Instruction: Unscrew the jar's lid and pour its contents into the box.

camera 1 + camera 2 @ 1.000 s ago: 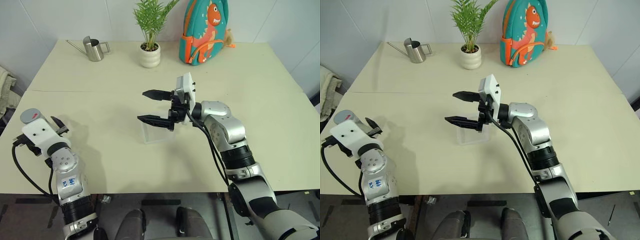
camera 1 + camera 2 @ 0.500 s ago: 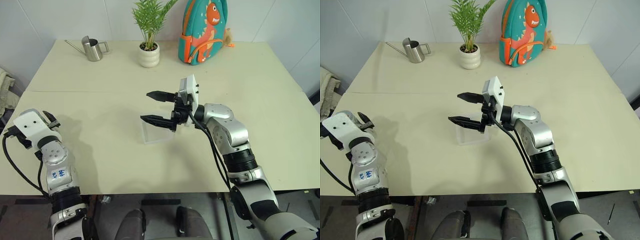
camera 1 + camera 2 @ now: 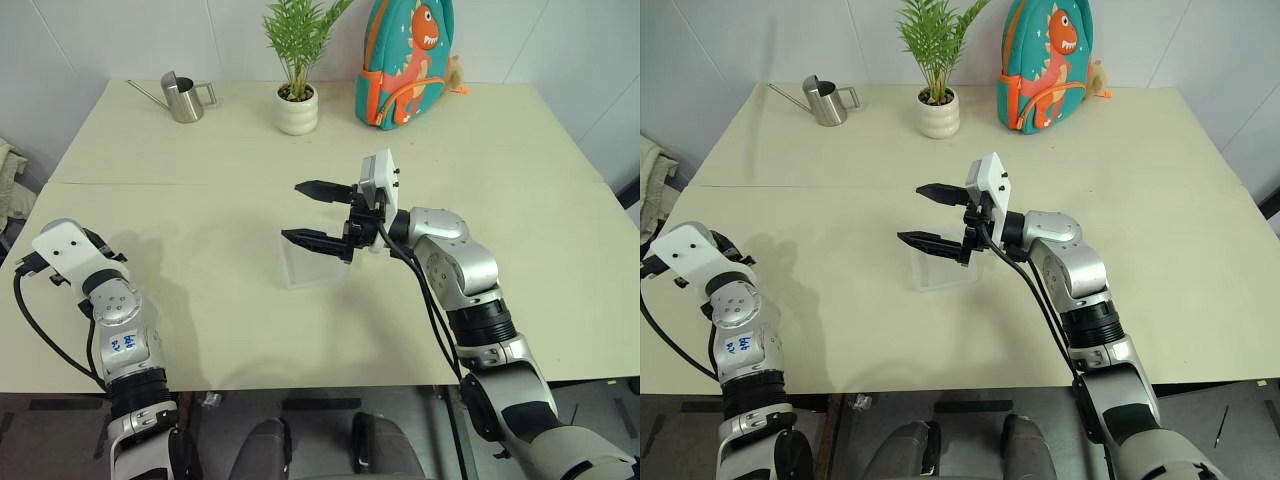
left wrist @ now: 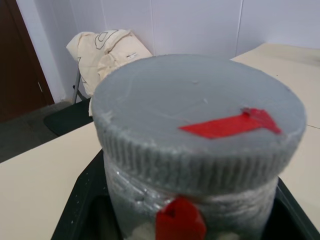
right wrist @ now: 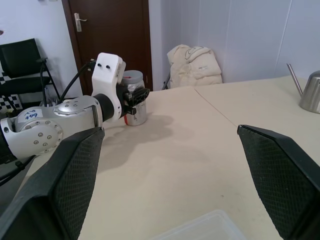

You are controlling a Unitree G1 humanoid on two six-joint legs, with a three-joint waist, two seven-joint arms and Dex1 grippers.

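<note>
The jar [image 4: 192, 200] sits in the left gripper [image 5: 134, 102], whose black fingers are clamped on its silvery sides, with the grey ribbed lid [image 4: 200, 125] screwed on top and a strip of red tape across it. A second red patch shows on the jar's wall just below the lid's rim. From across the table the right wrist view catches the same jar [image 5: 134, 106] standing upright, pinched at the tip of that left hand, low against the cream table [image 3: 200, 200] near its corner.

Well apart from that hand, toward the middle of the table, the right gripper [image 3: 318, 214] hangs with its two black fingers spread wide and nothing between them, pointing sideways toward the left arm. Just below and slightly behind those fingertips lies the box [image 3: 310, 268], a clear frosted tray flat on the table; its rim [image 5: 200, 227] shows between the two open fingers in the right wrist view. I cannot tell whether anything is in it.

Far beyond both hands, at the back edge of the table, stand a steel watering can [image 3: 184, 97], a potted plant [image 3: 299, 100] in a white pot and a teal dinosaur backpack [image 3: 405, 65]. Beyond the left hand, off the table's corner, a cream-coloured cloth [image 4: 107, 47] is draped over a chair, with a dark brown door [image 5: 112, 40] behind.
</note>
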